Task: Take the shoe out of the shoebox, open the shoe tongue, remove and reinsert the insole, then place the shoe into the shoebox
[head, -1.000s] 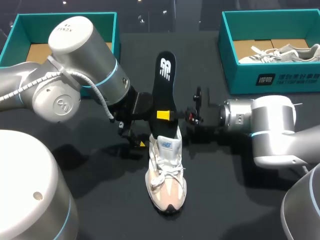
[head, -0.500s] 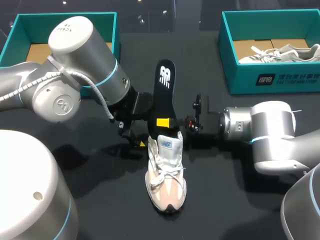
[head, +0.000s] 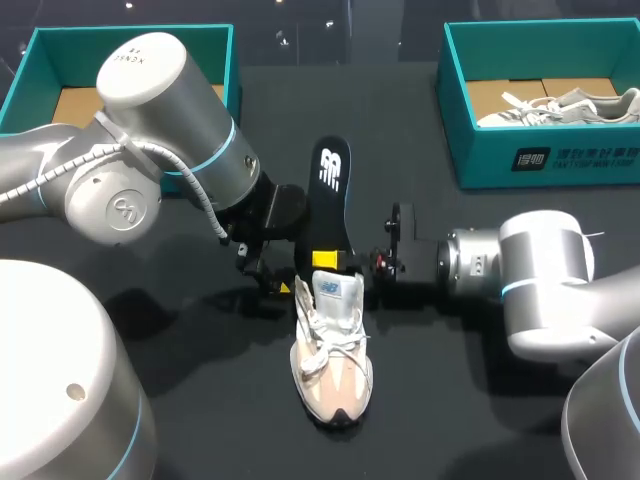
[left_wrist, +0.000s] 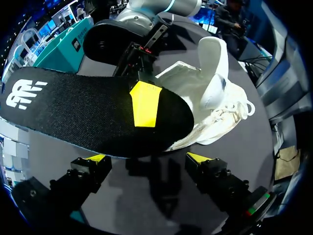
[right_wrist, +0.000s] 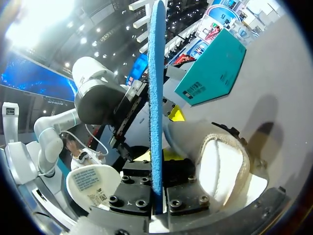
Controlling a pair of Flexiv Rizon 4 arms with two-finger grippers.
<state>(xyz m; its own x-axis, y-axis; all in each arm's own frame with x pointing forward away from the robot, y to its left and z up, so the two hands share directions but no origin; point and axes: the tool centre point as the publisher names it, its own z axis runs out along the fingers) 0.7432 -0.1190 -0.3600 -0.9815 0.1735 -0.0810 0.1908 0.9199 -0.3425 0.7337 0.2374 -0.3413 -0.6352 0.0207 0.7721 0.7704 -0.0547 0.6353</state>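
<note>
A white and pink sneaker point(head: 331, 345) stands on the black table, toe toward me, with its tongue point(left_wrist: 213, 63) pulled up. My right gripper point(head: 326, 260) is shut on a black insole point(head: 329, 196) and holds it by its side edge, its lower end at the shoe's opening. In the right wrist view the insole's blue edge point(right_wrist: 155, 93) rises from between the fingers, beside the shoe's opening point(right_wrist: 220, 164). My left gripper point(left_wrist: 146, 159) stands open beside the shoe's heel, left of the insole point(left_wrist: 83, 115), holding nothing.
A teal shoebox point(head: 25, 72) stands at the back left behind my left arm. A second teal box point(head: 575, 160) at the back right holds another pale shoe point(head: 565, 106). Bare table lies in front of the sneaker.
My right gripper has carried the insole toward me and down, bringing its lower end to the shoe's opening. My left arm and the shoe have stayed put.
</note>
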